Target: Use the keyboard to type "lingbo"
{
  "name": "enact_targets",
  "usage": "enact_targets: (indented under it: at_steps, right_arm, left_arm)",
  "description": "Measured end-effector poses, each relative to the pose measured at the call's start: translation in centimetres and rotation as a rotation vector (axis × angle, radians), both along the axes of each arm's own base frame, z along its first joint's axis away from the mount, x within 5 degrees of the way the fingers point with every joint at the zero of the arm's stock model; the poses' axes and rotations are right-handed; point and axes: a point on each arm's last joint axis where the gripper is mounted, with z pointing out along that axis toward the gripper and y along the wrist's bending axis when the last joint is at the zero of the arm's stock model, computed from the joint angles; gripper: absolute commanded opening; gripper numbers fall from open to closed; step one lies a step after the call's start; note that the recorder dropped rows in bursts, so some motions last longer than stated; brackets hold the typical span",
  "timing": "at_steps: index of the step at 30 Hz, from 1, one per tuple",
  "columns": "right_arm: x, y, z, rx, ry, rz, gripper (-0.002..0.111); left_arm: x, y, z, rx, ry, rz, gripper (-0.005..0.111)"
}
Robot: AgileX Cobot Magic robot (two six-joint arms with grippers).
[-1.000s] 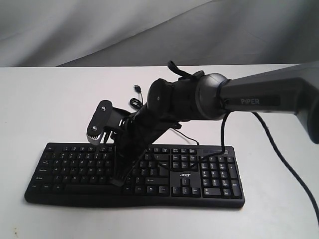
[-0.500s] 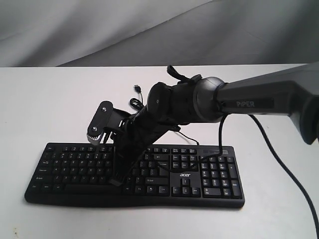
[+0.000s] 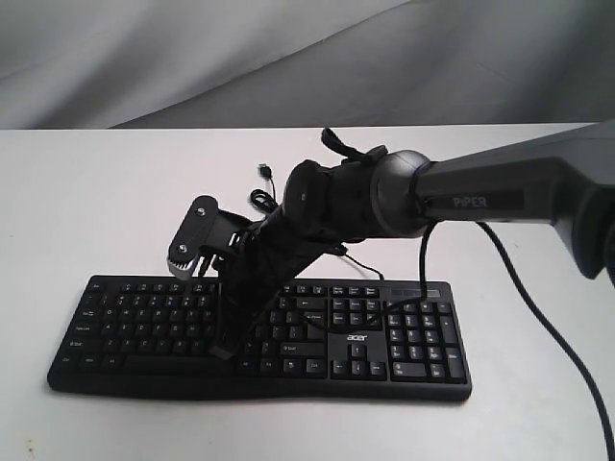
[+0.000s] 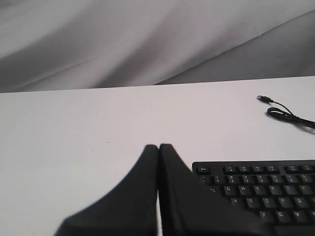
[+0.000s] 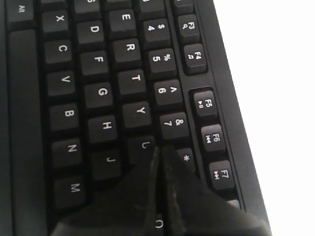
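Right pincer (image 3: pixel 223 350) closed, arm angled steeply down; left pincer (image 4: pixel 158 147) closed.

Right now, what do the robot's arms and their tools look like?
The right arm is a smooth dark grey tube with white PIPER letters and round black joints. A thin black cable hangs off it. The right tool and left tool are both black, each with two fingers tapering to a narrow point.

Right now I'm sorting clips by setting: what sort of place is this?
Probably a robotics lab bench, not an office: a white table, a grey cloth backdrop, and a robot arm over a keyboard whose cable lies unplugged.
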Motion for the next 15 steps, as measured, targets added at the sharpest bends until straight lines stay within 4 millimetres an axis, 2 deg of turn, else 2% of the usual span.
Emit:
enact_targets:
  at_steps: [4, 10, 15]
  right_arm:
    - [0.0, 0.0, 0.6, 0.007, -0.004, 0.003, 0.0]
    - [-1.0, 0.3, 2.7, 0.032, 0.011, 0.036, 0.0]
    - [-1.9, 1.0, 2.7, 0.041, 0.035, 0.053, 0.0]
  left_arm:
    - [0.0, 0.0, 0.0, 0.0, 0.0, 0.0, 0.001]
    - [0.0, 0.0, 0.0, 0.0, 0.0, 0.0, 0.001]
    - [0.0, 0.0, 0.0, 0.0, 0.0, 0.0, 0.001]
